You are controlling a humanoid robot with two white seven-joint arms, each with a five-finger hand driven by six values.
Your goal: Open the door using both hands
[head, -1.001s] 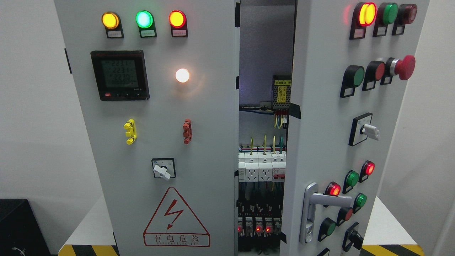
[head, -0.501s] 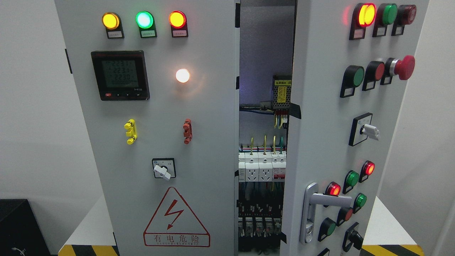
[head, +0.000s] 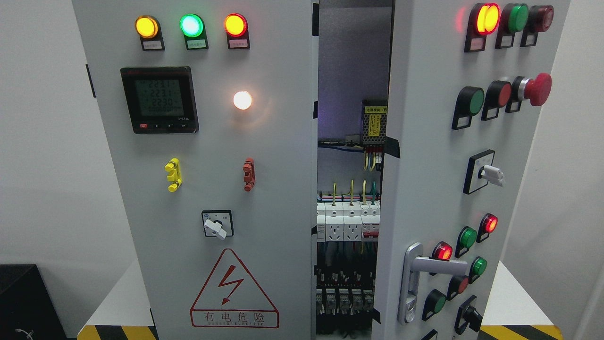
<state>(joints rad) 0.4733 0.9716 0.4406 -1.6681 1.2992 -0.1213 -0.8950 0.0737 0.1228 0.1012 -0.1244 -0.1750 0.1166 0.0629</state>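
Nothing on the cabinet has shifted since a second ago, except that the small red lights low inside, lit then, are now dark. Neither of my hands shows in my head view, so I cannot tell their state. My task's thing, the grey metal right door, stands ajar at the cabinet's right side, its silver lever handle near its lower left edge. Beside it, the grey left door sits closed, and white breakers show through the gap.
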